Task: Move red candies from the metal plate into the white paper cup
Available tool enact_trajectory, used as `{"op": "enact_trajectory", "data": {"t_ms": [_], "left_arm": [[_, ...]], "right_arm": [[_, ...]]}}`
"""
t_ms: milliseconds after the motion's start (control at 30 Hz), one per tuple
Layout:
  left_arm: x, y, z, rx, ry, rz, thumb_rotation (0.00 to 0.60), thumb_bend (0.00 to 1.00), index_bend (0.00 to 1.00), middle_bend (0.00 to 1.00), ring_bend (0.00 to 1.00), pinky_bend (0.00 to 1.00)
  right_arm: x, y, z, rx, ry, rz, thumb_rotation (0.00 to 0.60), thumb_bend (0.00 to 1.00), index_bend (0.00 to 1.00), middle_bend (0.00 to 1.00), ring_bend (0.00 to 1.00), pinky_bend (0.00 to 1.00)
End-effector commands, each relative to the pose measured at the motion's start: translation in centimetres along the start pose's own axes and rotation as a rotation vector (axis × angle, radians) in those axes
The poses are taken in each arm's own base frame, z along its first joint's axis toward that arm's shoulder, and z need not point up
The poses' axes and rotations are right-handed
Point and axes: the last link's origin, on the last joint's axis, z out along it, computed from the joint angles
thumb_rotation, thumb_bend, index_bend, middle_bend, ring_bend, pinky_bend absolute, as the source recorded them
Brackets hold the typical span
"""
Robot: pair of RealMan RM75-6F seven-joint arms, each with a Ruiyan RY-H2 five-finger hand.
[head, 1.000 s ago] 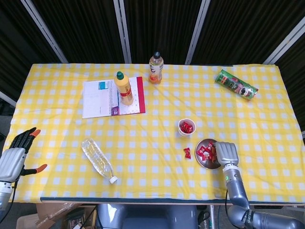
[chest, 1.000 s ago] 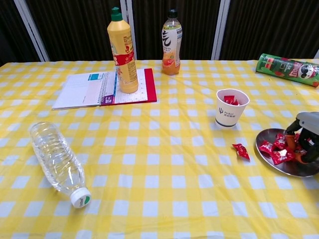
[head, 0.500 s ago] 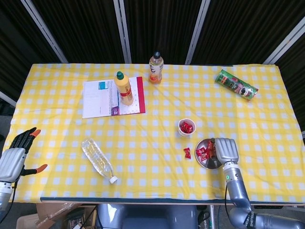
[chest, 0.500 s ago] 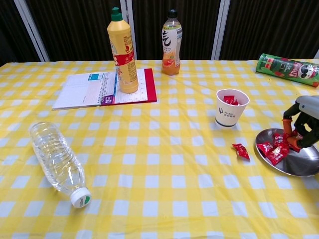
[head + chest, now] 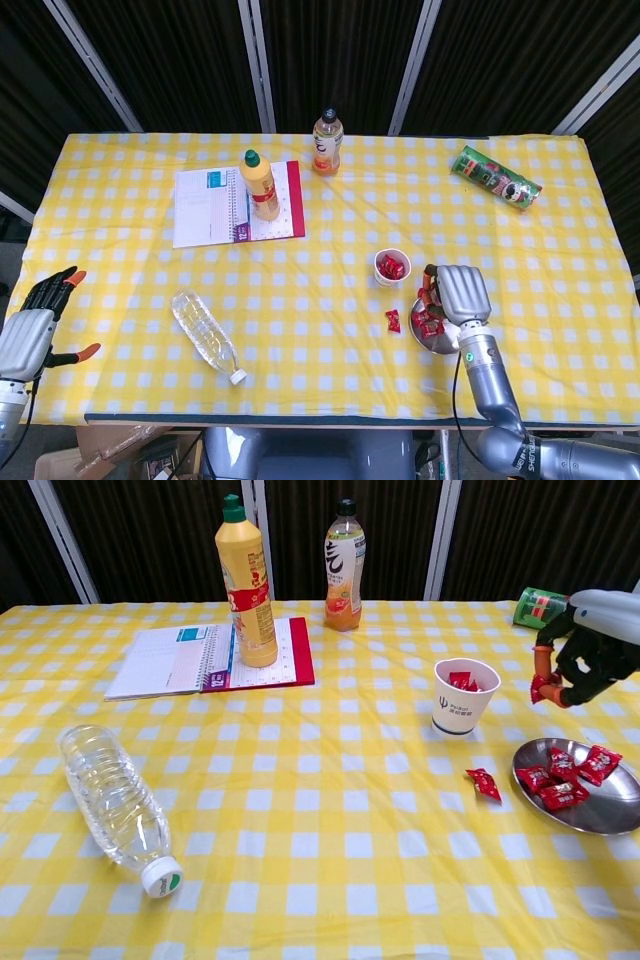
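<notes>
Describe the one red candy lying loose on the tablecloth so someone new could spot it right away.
Start at the white paper cup near the right side of the yellow checked table, then look toward the front edge, just left of the metal plate. The loose candy lies there on bare cloth, the only red candy not in the cup, the plate or the right hand.

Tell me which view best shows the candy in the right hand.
Chest view: the right hand shows side-on, raised above the metal plate, with a red candy pinched at its fingertips. Head view looks down on the hand's back, which hides most of the candy.
</notes>
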Motion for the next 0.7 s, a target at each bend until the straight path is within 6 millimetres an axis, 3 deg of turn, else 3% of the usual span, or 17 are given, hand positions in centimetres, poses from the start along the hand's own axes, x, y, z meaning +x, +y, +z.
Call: {"op": "enact_trajectory", "data": {"t_ms": [33,333,600,700], "left_arm": [[0.0,0.0,0.0,0.0,-0.001,-0.001,0.6,0.04,0.0,0.0,0.0,0.0],[0.1,-0.3,0.1,0.003,-0.001,-0.004,0.6,0.04,0.0,0.0,0.0,0.0],[0.0,-0.3,0.3,0.012,-0.015,-0.01,0.6,0.04,0.0,0.0,0.0,0.0],[0.0,-0.3,0.3,0.015,-0.017,-0.011,0.6,0.04,0.0,0.0,0.0,0.0]], "right_arm": [[0.3,-0.7,0.3,0.014,0.004,0.001,0.6,0.46,0.69,0.8,0.87,0.96],[0.6,-3.5,3.5,0.042,0.006,0.007,0.6,0.46,0.69,0.8,0.87,0.96],[-0.9,-4.1,6.2,0.028,-0.02,0.012,0.6,0.46,0.69,0.8,0.87,0.96],[-1.2,-4.4,6.4,0.032,-0.016,0.012,0.6,0.46,0.63,0.8,0.87,0.96]]}}
